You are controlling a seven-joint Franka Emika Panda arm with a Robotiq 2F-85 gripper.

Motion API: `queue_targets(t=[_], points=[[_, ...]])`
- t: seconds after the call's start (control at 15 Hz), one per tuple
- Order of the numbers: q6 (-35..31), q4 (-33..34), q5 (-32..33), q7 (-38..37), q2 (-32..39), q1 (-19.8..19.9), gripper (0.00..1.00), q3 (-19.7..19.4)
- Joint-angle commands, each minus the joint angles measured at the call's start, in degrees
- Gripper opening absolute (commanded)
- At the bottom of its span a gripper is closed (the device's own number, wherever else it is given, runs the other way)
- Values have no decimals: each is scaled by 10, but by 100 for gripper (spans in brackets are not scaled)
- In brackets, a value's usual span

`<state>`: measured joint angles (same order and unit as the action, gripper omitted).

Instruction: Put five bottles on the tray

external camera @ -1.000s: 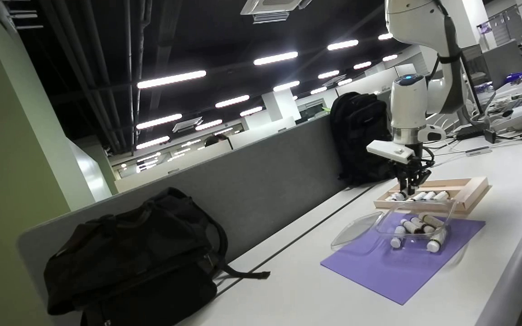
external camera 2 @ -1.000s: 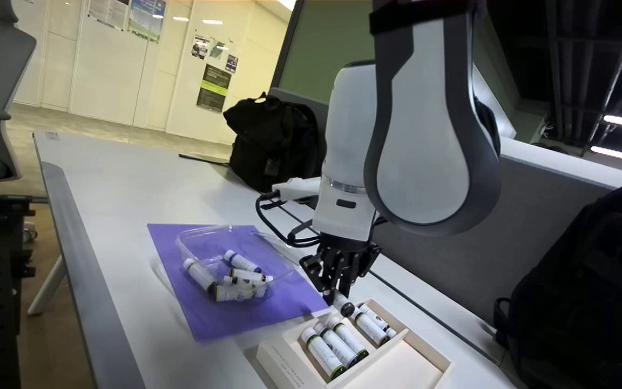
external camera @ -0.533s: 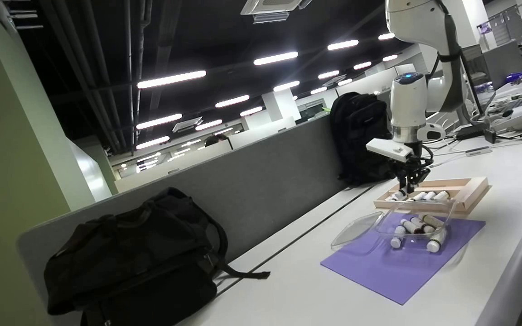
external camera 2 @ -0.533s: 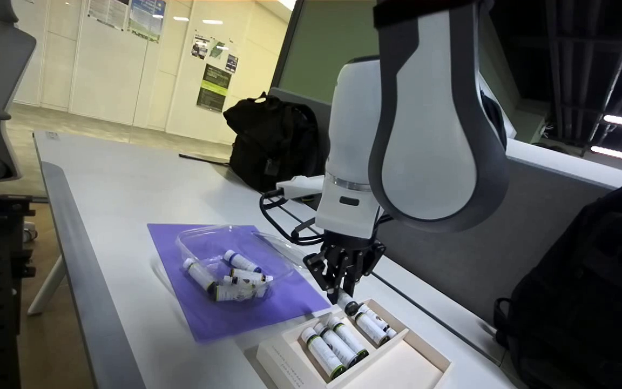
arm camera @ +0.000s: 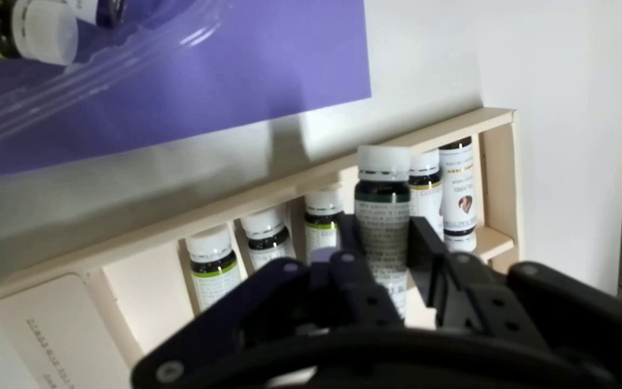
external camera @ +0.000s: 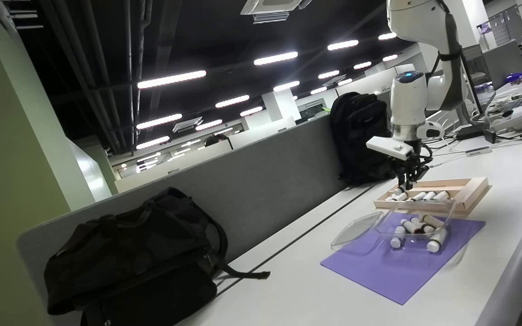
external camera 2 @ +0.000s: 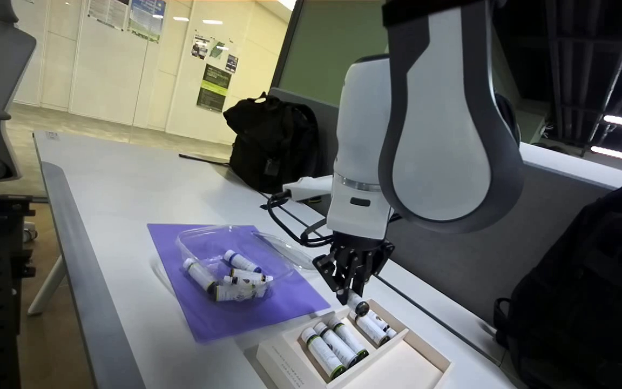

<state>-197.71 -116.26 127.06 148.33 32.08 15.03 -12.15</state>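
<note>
Pinching, between both fingers of a black two-fingered claw, a small cylindrical dark-glass bottle with white label and white cap; presumably gripping across the round middle for balance at both ends.

Holding this bottle above a shallow, rectangular, light-wood tray with raised rim, near the side facing a flat purple mat; pointing its cap matward, matching four of the five white-capped bottles lying in the tray, and seemingly aiming for the space between the group of three and the pair. Leaving tilt and any contact with those below impossible to tell.

Storing more such bottles in a clear, uncovered plastic container standing on the mat; likely confining them against rolling and offering them close to the tray.
</note>
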Motion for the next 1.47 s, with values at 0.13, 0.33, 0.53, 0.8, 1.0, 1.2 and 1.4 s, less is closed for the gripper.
queue_targets(t=[0.13,0.33,0.53,0.8,1.0,1.2,1.4], points=[[-11,51,76,12,13,98,7,97],[-13,81,122,12,36,175,7,184],[-13,101,157,12,64,223,7,232],[-13,114,181,12,96,260,7,256],[-13,122,191,12,107,279,7,267],[-13,130,201,12,118,301,7,286],[-13,134,207,12,124,315,7,298]])
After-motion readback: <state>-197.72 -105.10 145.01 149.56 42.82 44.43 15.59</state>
